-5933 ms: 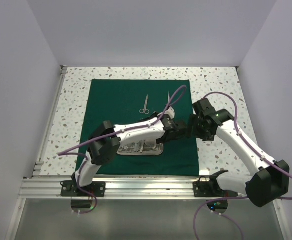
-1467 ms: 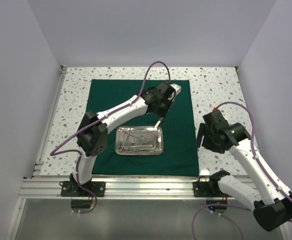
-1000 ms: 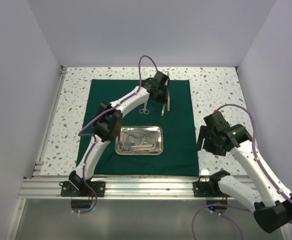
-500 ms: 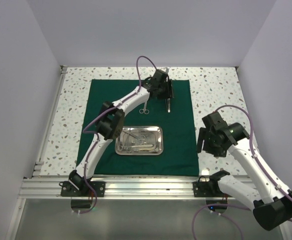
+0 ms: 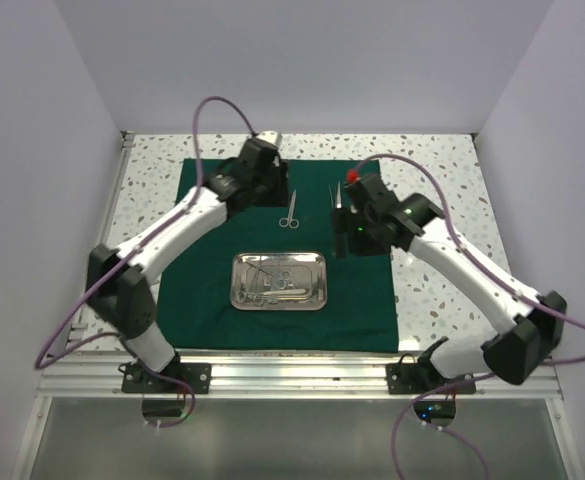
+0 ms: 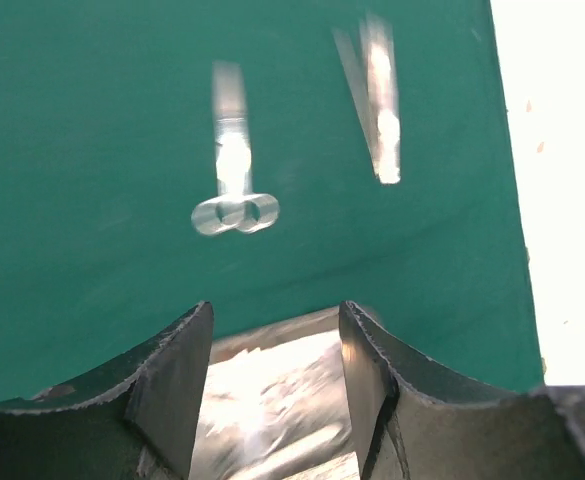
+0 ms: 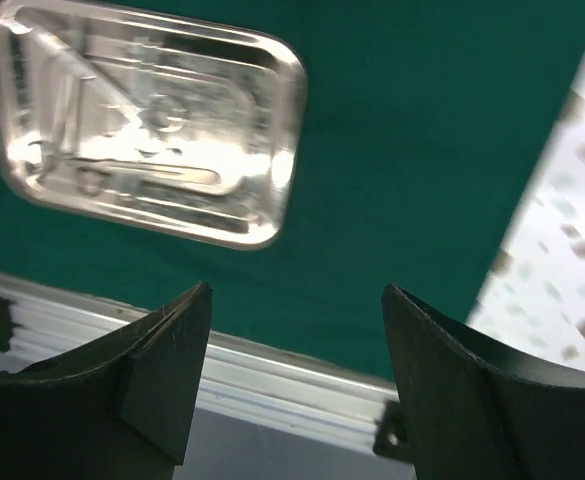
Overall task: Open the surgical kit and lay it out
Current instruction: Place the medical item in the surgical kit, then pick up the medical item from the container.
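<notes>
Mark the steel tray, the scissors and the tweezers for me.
steel tray (image 5: 321, 281): top external view, on its right rim.
scissors (image 5: 291, 208): top external view, mid-shank, just beyond the finger rings.
tweezers (image 6: 380, 110): left wrist view, middle of the blurred arms.

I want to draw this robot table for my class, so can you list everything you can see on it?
Cloth: one, dark green, spread flat over the middle of the table.
Tray: one, shiny steel, on the near half of the cloth.
Instruments in the tray: several, silver, too jumbled to count.
Ring-handled forceps: one, silver, on the cloth beyond the tray.
Tweezers: one, silver, on the cloth right of the forceps.
Table: one, white with speckles, under everything.
Cables: two, purple, one along each arm.
Left tool: one, black, open and empty, above the cloth's far part.
Right tool: one, black, open and empty, above the cloth's right side.
</notes>
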Tool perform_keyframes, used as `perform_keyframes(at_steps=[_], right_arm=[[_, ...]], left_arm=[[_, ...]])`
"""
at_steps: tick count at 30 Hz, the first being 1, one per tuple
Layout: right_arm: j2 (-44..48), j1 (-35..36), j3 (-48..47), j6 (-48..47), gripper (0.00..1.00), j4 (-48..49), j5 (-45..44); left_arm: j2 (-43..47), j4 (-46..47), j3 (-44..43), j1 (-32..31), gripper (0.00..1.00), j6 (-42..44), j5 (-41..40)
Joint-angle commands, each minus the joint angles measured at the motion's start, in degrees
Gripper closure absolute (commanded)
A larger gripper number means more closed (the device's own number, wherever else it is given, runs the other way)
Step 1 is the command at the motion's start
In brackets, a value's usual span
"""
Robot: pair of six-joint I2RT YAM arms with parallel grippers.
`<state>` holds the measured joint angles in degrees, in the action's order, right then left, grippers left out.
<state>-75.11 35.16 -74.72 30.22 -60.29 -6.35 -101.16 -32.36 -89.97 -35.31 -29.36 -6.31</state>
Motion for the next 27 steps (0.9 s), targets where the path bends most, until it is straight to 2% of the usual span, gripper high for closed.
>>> perform_keyframes(at_steps=[1, 4, 6, 9, 12, 15, 23, 27], right_arm=[[-8.44, 5.00, -6.39, -3.58, 0.27, 6.49, 3.52], [-13.56, 6.76, -11.40, -3.76, 0.27, 8.79, 5.12], [-18.04, 7.20, -15.18, -3.50, 0.27, 8.53, 5.03], [-22.00, 7.56, -19.67, -2.71, 0.27, 6.07, 3.02], [-21.93, 7.47, -20.03, -2.18, 0.27, 4.40, 0.21], [-19.47, 7.56, -16.61, -1.57, 0.28, 3.87, -1.38], [-9.27, 7.56, -2.65, 1.68, 0.27, 3.43, -3.32], [-5.93, 7.47, 0.88, 2.74, 0.27, 2.90, -3.50]], left_arm=[[10.44, -5.76, 7.95, 4.01, 0.44, 0.54, -7.40], [18.00, -7.19, 15.07, 6.57, 0.51, -2.53, -7.85], [21.88, -5.97, 19.82, 6.66, 0.54, -5.25, -4.78], [21.81, -8.06, 22.73, 5.78, 0.55, -11.75, -3.01], [18.29, -11.84, 22.65, 3.68, 0.52, -14.93, -3.27], [16.53, -13.43, 21.51, 1.13, 0.47, -17.82, -4.68], [6.53, -14.75, 16.42, -4.15, 0.47, -24.59, -3.80], [2.65, -13.96, 15.71, -4.86, 0.48, -26.53, -3.36]])
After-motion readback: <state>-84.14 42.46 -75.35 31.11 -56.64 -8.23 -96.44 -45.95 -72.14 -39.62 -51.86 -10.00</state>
